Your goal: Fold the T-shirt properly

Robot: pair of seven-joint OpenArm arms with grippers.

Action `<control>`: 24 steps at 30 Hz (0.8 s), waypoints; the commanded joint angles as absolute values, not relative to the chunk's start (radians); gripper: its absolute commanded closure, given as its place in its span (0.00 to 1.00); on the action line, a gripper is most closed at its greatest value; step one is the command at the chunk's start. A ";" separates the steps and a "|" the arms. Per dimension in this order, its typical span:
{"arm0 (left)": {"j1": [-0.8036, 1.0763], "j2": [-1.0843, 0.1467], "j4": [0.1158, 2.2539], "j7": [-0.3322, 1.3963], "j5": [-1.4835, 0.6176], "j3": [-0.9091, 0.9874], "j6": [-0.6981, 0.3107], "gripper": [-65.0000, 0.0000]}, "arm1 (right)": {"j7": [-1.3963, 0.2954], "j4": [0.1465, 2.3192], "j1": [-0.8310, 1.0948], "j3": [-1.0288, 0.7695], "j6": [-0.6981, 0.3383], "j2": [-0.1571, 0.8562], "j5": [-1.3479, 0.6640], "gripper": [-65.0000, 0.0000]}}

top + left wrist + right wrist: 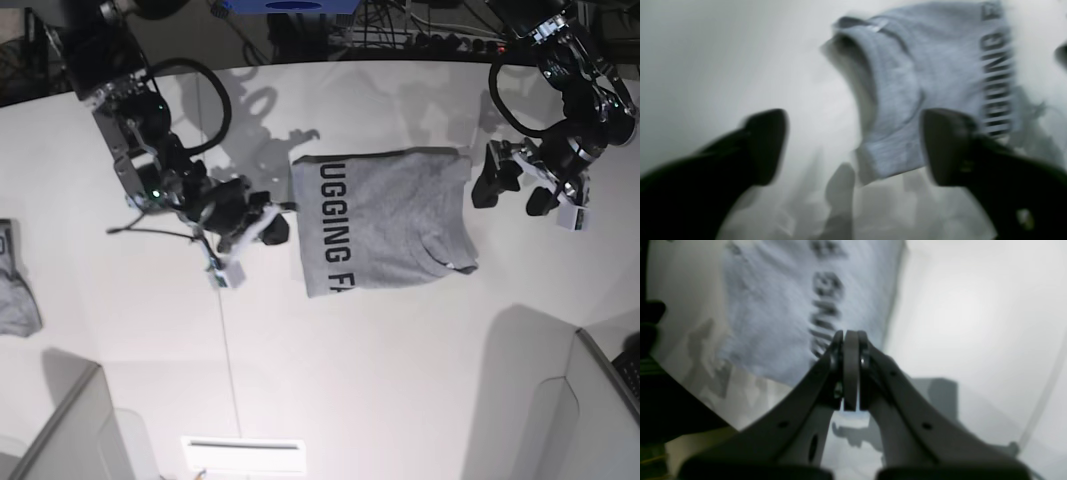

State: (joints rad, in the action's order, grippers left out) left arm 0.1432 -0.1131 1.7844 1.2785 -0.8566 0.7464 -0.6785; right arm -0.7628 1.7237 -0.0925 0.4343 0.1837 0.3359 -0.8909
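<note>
T-shirt (385,220) lies part-folded mid-worktop (400,380), long axis 9-to-3. We see the left tool (513,186) at 3 o'clock, spread wide, empty; right tool (262,222) at 9, closed, empty, nearer.

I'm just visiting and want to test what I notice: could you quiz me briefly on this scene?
1. True or false: the left pincer is gripping the T-shirt.
2. Which pincer is shut? A) left B) right C) both
3. Fill in: the shirt's black lettering lies on the side nearer the ____ arm.

Key:
1. False; it stands open, clear of the cloth.
2. B; its fingers are pressed together with nothing between them.
3. Right.
</note>
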 commanded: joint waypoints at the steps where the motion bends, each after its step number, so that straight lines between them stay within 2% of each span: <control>1: 0.120 -0.122 1.774 1.268 -0.886 0.745 -0.664 0.00 | -0.742 1.751 -0.099 0.409 0.176 0.346 -0.901 1.00; 4: 0.097 -0.102 1.692 1.265 -0.891 0.745 -0.624 0.00 | -0.742 1.776 -0.053 0.366 0.176 0.369 -0.901 1.00; 10: 0.036 -0.091 1.598 1.265 -0.891 0.740 -0.618 0.00 | -0.742 1.825 -0.007 0.346 0.176 0.394 -0.901 1.00; 14: -0.013 -0.087 1.509 1.262 -0.888 0.641 -0.607 0.00 | -0.743 1.825 0.013 0.346 0.176 0.394 -0.900 1.00; 20: -0.053 -0.088 1.422 1.198 -0.888 0.538 -0.470 0.00 | -0.740 1.856 0.047 0.344 0.176 0.394 -0.898 1.00; 24: -0.048 -0.096 1.417 1.130 -0.888 0.437 -0.432 0.00 | -0.742 1.883 0.048 0.344 0.176 0.395 -0.901 1.00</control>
State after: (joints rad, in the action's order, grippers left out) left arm -0.0338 -0.0895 1.4033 1.1397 -0.8631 0.4332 -0.4244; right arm -0.7589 1.8668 0.0620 0.3508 0.1837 0.3851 -0.8921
